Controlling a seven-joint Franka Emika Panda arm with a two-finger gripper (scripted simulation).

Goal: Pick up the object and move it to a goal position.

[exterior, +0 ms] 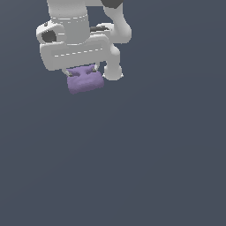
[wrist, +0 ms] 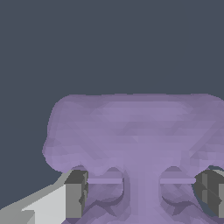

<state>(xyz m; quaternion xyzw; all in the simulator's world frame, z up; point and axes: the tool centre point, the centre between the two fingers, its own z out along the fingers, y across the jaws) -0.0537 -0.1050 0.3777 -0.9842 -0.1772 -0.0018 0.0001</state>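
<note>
Fingers (wrist: 142, 192) pinch our pale-purple blob (exterior: 84, 80) from both sides, its body hanging just below the tips. We judge it light and rigid, but lumpy; gripping the narrow waist should resist slipping.

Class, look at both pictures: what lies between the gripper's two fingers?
The pale-purple object fills the space between the fingers of the gripper; the wrist view shows this best.
</note>
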